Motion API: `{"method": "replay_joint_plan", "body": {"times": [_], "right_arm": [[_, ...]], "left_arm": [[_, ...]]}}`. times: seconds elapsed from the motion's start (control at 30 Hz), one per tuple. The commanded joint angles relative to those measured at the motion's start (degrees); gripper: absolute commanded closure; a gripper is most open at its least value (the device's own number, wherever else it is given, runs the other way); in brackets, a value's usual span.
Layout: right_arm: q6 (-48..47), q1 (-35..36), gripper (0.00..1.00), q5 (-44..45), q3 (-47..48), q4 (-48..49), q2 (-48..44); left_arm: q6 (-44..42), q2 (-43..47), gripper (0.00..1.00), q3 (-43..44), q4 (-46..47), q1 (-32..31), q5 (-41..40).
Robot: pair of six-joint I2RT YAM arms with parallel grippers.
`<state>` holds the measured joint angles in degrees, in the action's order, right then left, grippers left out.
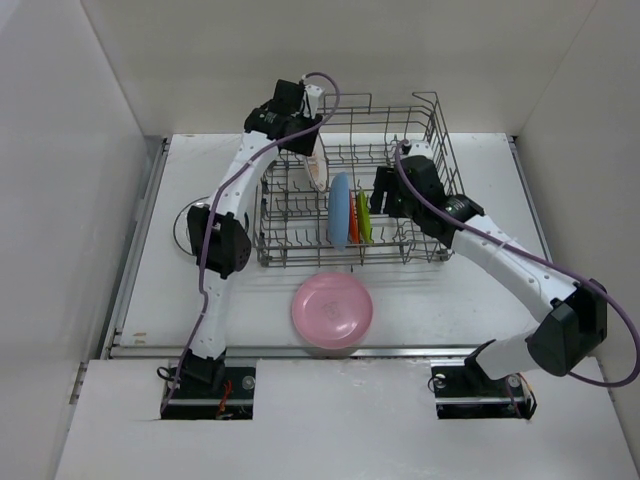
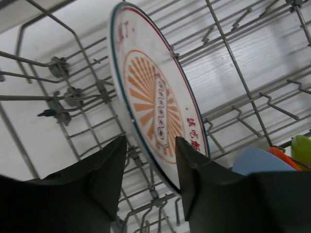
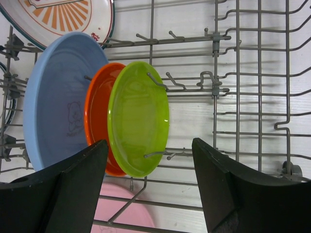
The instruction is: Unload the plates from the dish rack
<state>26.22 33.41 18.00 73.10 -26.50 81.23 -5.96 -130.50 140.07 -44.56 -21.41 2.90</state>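
The plates are sitting in the dish rack and on the counter around it. A pink plate [image 1: 332, 310] is lying flat on the counter [image 1: 430, 300] just in front of the dish rack [image 1: 290, 215], while four others are standing on edge between the rack's tines. A blue plate [image 3: 56, 102], an orange plate [image 3: 97, 116] and a lime green plate [image 3: 138, 119] are leaning close together in a row. A white sunburst plate [image 2: 155, 107] is standing apart from them, farther back. The left hand [image 2: 149, 141] is reaching into the rack with its fingers spread, straddling the sunburst plate's edge; whether they are touching it cannot be told. The right hand [image 3: 149, 145] is hovering wide open, facing the lime green plate without touching it.
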Motion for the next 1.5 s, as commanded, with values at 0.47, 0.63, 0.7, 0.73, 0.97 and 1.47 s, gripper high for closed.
{"method": "replay_joint_plan", "body": {"times": [0.47,0.63,0.7,0.73,0.97,1.47], "right_arm": [[-1.34,-0.19,0.24,-0.25,-0.41,2.68,-2.57],[-1.34,-0.19,0.24,0.99,-0.41,2.68,-3.8],[-1.34,-0.19,0.24,1.51,-0.41,2.68,-4.41],[-1.34,-0.19,0.24,1.51,-0.41,2.68,-4.41],[-1.34,-0.19,0.24,-0.86,0.2,2.68,-4.41],[-5.56,1.04,0.24,-16.06,2.05,7.42,-5.56]], "left_arm": [[3.23,6.65,1.0,-0.5,6.75,-2.5,-10.09],[2.7,7.89,1.0,4.85,8.52,-3.55,-13.88],[2.7,8.5,1.0,8.01,8.52,-3.55,-14.4],[2.7,9.03,1.0,8.63,8.52,-3.55,-14.41],[1.21,11.84,1.0,9.17,8.52,-3.55,-15.55],[14.66,27.39,1.0,-7.86,1.59,29.47,14.11]]}}
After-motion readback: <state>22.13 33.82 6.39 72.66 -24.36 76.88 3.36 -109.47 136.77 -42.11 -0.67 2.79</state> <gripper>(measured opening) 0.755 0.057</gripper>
